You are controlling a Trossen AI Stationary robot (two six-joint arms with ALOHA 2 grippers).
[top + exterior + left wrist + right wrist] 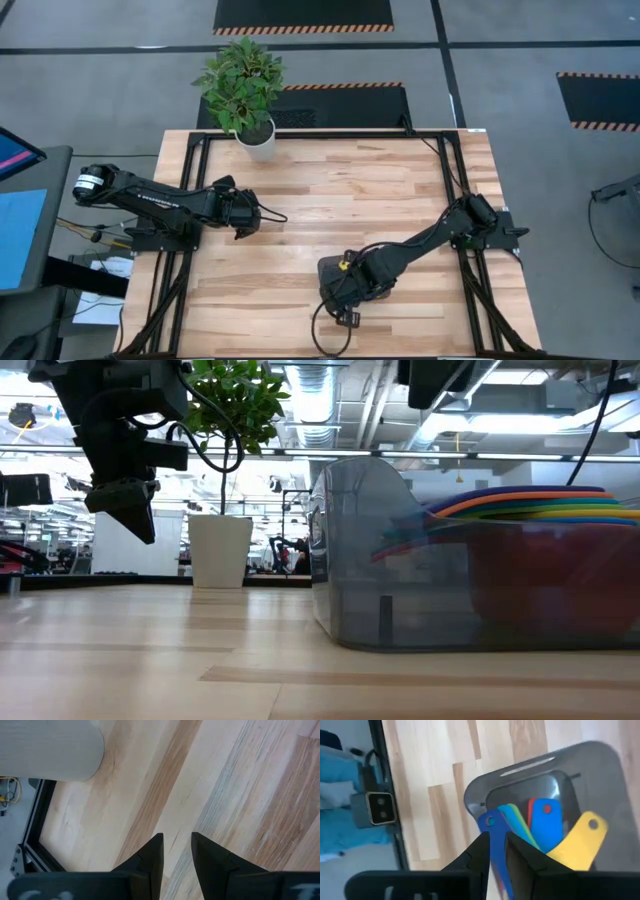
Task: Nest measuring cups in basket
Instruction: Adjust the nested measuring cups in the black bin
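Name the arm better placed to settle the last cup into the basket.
Right. Its gripper is over the basket, fingers empty above a blue cup handle. The left gripper hangs empty over bare table, far away.

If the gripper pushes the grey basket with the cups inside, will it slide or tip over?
The basket would probably slide rather than tip: it sits low and flat on the smooth wooden table. Its rounded, glossy walls may be slippery to grip. The nested measuring cups look like light plastic, so they likely add little weight.
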